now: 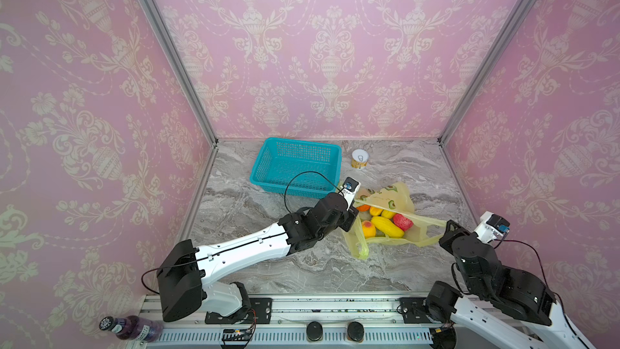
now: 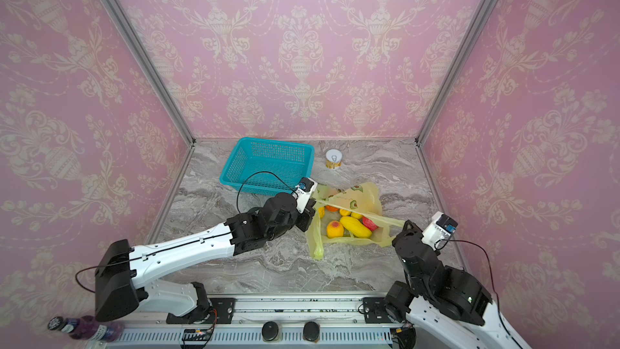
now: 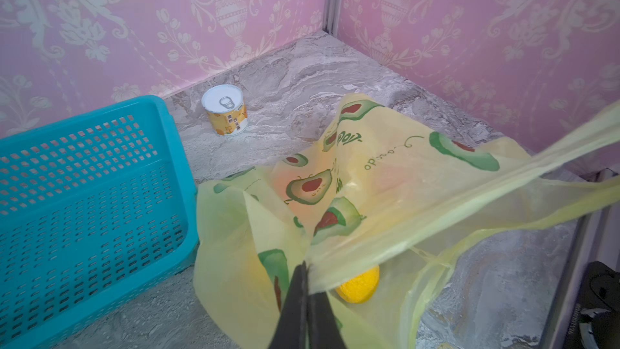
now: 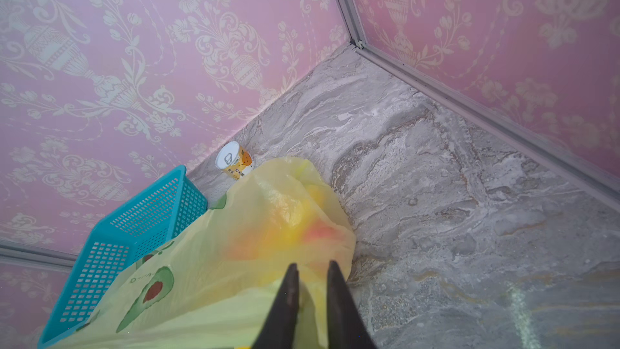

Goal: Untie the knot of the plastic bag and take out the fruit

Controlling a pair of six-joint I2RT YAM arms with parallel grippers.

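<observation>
In a top view the plastic bag (image 1: 399,193) lies right of centre, mouth agape, fruit (image 1: 391,226) showing, no knot visible. Left wrist: left gripper (image 3: 304,270) pinched tight on the handle (image 3: 469,203). Right wrist: right gripper (image 4: 312,266), fingers narrowly parted, above the bag. Best held taut while the right reaches in.

I record the plastic bag (image 1: 399,196) as translucent yellow-green, printed with green avocado halves that have brown-red pits. The fruit (image 1: 389,226) reads yellow, orange and pink-red, and one piece is orange blushed red. The far mesh basket (image 1: 265,162) is teal. The can (image 1: 360,158) has a white top and a yellow-orange label. The table (image 1: 302,273) is grey veined marble. The walls (image 1: 332,45) are pink with a cream urn-and-flower damask. The left arm (image 1: 248,246) and right arm (image 1: 486,273) are white and black. The near-left bottle (image 1: 131,327) is purple.
</observation>
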